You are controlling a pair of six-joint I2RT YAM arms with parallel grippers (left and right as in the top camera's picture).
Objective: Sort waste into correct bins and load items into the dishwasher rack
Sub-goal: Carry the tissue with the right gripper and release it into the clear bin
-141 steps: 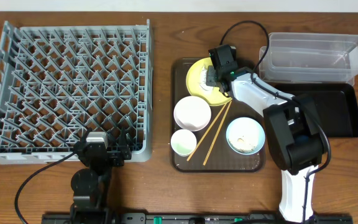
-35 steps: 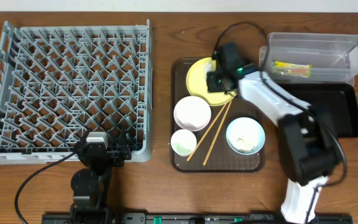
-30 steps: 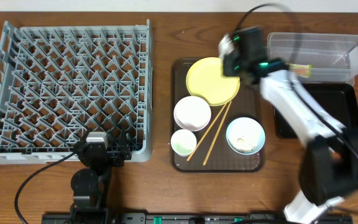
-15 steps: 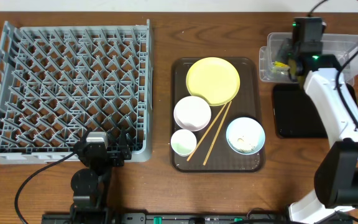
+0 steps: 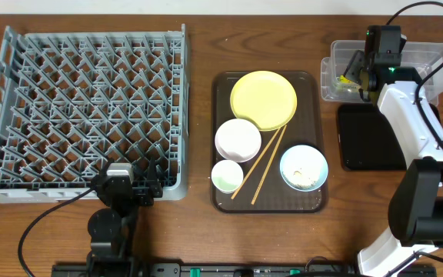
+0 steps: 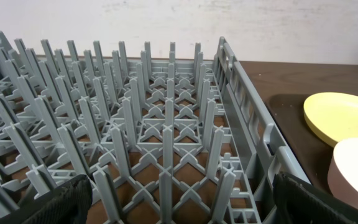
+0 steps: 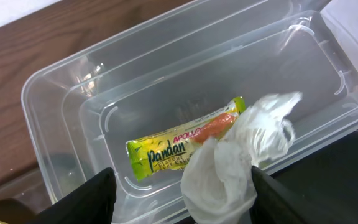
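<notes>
The wrapper (image 7: 179, 146) is laid flat in the clear bin (image 7: 61, 81), along the bin's length, one end hidden behind a white crumple (image 7: 260, 134). The right gripper (image 7: 180, 190) is spread above it, the crumple still at its fingers. The left gripper (image 6: 179, 196) is spread wide at the rack (image 6: 166, 124).

The yellow-green snack wrapper (image 7: 166, 149) lies flat inside the clear container (image 7: 185, 74), printed side up.
</notes>
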